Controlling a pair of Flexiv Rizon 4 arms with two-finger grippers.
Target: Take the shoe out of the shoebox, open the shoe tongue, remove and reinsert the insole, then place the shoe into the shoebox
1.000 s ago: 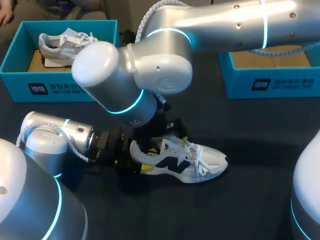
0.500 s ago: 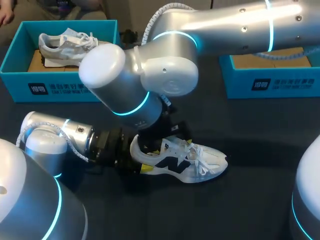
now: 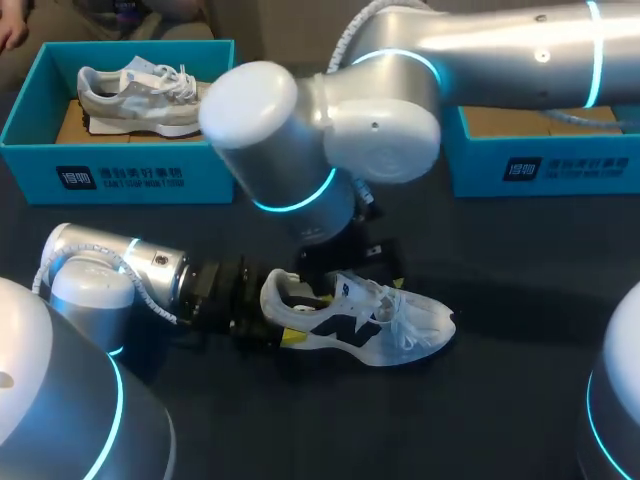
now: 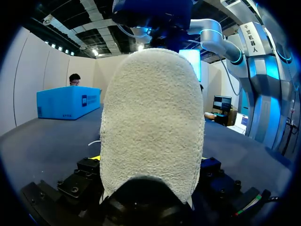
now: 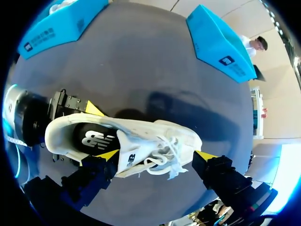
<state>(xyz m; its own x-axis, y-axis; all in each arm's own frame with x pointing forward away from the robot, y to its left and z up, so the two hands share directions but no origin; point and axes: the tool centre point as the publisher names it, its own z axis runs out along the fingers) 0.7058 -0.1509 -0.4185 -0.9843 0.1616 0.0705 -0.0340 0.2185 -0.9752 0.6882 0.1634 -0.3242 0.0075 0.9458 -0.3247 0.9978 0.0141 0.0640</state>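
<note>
The white shoe (image 3: 372, 325) stands upright on its sole on the dark table (image 3: 500, 400), outside of both boxes. Its side carries a dark logo and its white laces are tied near the front.

At the heel end of the shoe is the left gripper (image 3: 272, 326), which comes in low over the table. It is closed on the heel. 1 yellow tip shows at the near side of the heel in the head view, and the other yellow tip shows at the far side in the right wrist view. In the left wrist view the rough white back of the heel stands between the 2 fingers and fills nearly all the space ahead.

Above the shoe, over its laces and its opening, hangs the right gripper (image 5: 155, 155). Its 2 fingers (image 5: 203, 155) are spread wide apart and do not touch the shoe. 1 finger is toward the heel part and the other is toward the toe.

Behind the shoe, on the heel side and well apart from it, stands a blue shoebox (image 3: 120, 178) with a second shoe (image 3: 135, 92) inside. Behind the shoe on the toe side, also well apart, stands another blue shoebox (image 3: 545, 165).
</note>
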